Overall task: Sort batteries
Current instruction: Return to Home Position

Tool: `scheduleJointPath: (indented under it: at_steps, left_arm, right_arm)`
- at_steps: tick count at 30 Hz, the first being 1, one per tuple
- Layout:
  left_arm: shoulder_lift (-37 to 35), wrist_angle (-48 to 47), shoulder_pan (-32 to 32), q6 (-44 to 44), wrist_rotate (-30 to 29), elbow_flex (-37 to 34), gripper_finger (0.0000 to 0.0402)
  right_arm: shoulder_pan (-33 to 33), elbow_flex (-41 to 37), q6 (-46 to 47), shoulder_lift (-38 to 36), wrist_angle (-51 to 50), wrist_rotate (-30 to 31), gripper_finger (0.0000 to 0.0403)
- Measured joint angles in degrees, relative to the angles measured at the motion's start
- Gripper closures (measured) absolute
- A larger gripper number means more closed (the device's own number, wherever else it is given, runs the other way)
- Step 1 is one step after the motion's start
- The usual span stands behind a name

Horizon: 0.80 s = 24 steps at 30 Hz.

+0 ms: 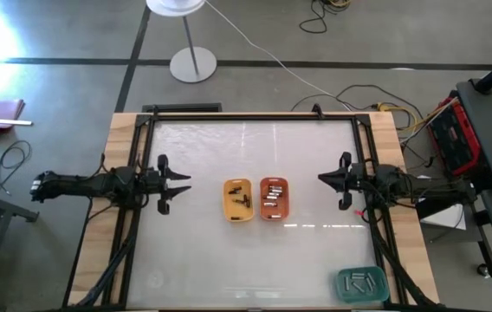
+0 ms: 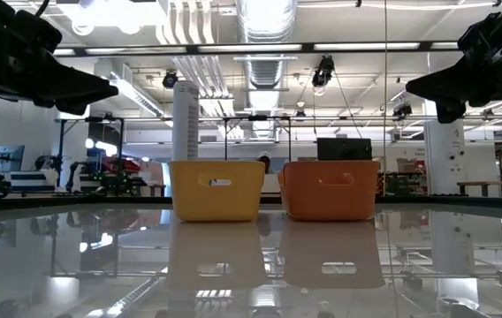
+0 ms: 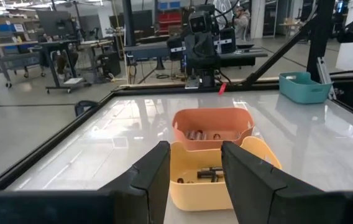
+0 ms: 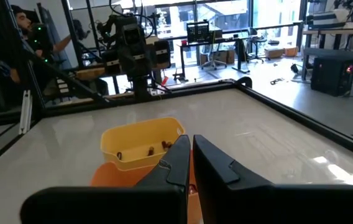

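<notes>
Grey workshop floor and loose cables [image 1: 319,19] ring the glossy white tabletop [image 1: 203,251], and from my screen the job looks close to wrapped. Dark batteries [image 1: 240,198] lie in the yellow tray [image 1: 226,201]. Silvery batteries [image 1: 272,198] lie in the orange tray [image 1: 288,199] just beside it at mid-table. A few pale grey batteries [image 1: 363,281] lie in the teal tray [image 1: 342,286], well apart in a corner on the right arm's side. I find no battery on the open tabletop in any view, so I judge the sorting finished, with only parking the arms left. On my feed the left arm [image 1: 99,184] hangs over the left edge, level with the two middle trays, and the left jaws are released wide and empty; through their gap I look straight at the yellow tray. Opposite, the right arm [image 1: 402,184] mirrors it over the right edge, and the right jaws are drawn close together on nothing. Both sit clear of the trays, so I expect little more motion before I call this run done
</notes>
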Motion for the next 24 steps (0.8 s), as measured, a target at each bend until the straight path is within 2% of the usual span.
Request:
scheduleJointPath:
  at_steps: [24]
  left_arm:
    - [3.9,0.2,0.0,0.0,0.0,0.1,0.0274]
  right_arm:
    - [0.0,0.0,0.0,0.0,0.0,0.0,0.039]
